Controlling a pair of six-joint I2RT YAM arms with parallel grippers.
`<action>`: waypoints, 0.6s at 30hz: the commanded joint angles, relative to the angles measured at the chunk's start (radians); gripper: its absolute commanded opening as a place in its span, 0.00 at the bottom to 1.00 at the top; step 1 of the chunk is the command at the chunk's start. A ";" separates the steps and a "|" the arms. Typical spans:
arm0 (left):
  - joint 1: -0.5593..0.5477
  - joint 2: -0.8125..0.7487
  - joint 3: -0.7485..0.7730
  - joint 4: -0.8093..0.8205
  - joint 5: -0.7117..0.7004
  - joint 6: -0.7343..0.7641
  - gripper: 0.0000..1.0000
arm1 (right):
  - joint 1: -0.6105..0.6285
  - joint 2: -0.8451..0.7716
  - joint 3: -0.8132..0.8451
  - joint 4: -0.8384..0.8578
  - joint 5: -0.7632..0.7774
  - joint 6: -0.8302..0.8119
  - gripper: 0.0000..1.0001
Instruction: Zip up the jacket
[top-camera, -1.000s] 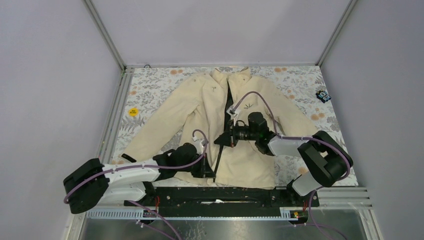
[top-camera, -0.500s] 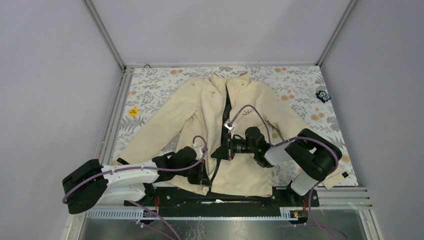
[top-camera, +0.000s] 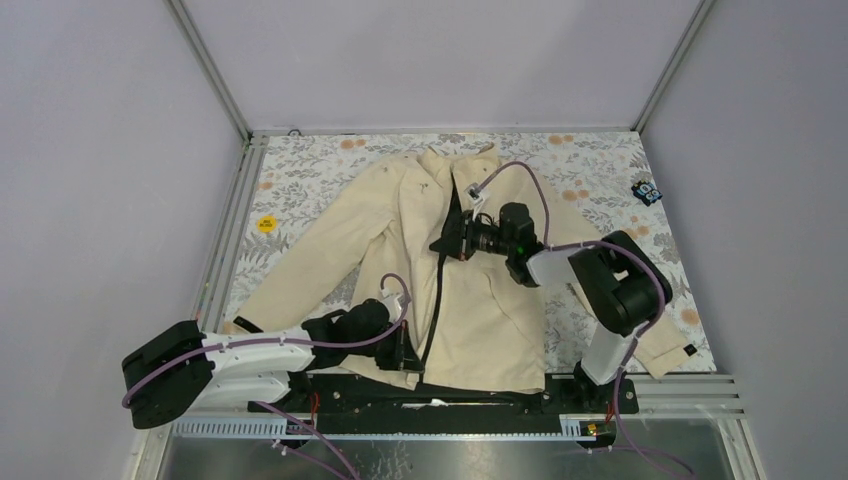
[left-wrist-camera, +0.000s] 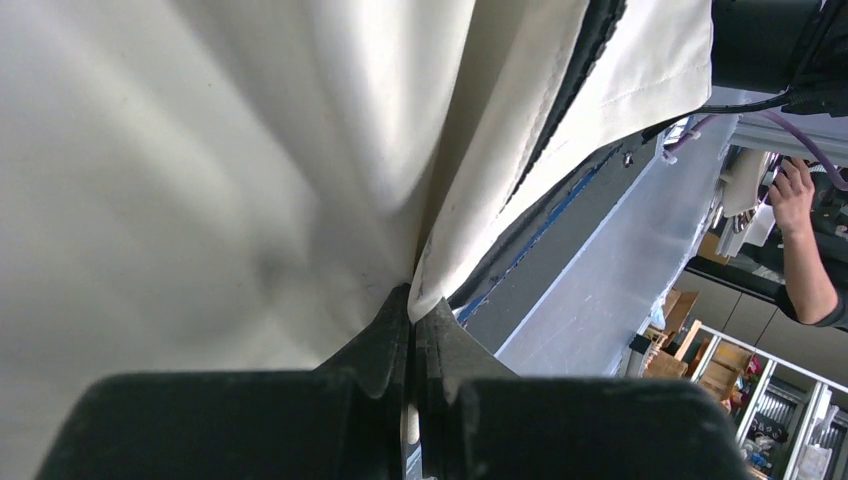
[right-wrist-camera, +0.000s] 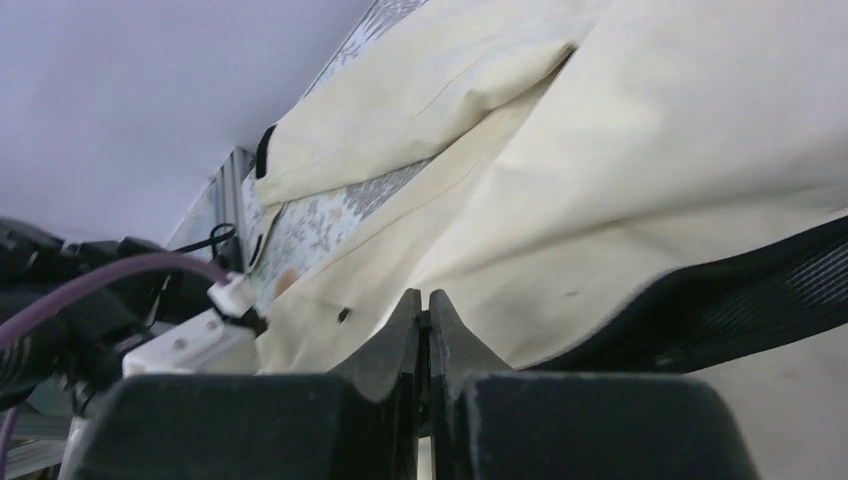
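Note:
The cream jacket (top-camera: 500, 300) lies flat on the floral table, collar at the far side. Its dark zipper (top-camera: 433, 310) runs down the front as a closed line below my right gripper (top-camera: 438, 244). That gripper sits at chest height, shut on a small dark zipper pull (right-wrist-camera: 424, 312); dark lining (right-wrist-camera: 720, 300) shows beyond it, toward the collar. My left gripper (top-camera: 408, 352) is at the bottom hem beside the zipper's lower end. In the left wrist view the left gripper (left-wrist-camera: 415, 300) is shut on a fold of cream hem (left-wrist-camera: 440, 270).
A yellow sticker (top-camera: 265, 223) lies left of the jacket and a small blue-black object (top-camera: 648, 191) at the far right. The black mounting rail (top-camera: 450, 385) runs along the near edge. Metal frame posts stand at the table's far corners.
My right gripper first dipped toward the hem, then moved up the jacket front toward the collar. The closed zipper line below it is longer. The left gripper stayed on the hem.

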 joint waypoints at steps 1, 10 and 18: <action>-0.030 -0.007 -0.018 -0.026 0.026 -0.019 0.00 | -0.055 0.095 0.176 0.001 0.008 -0.075 0.00; -0.062 0.043 -0.022 0.034 0.036 -0.029 0.00 | -0.233 0.426 0.696 -0.052 -0.056 -0.057 0.00; -0.085 0.142 0.013 0.083 0.028 -0.024 0.00 | -0.315 0.819 1.316 -0.233 -0.033 -0.002 0.00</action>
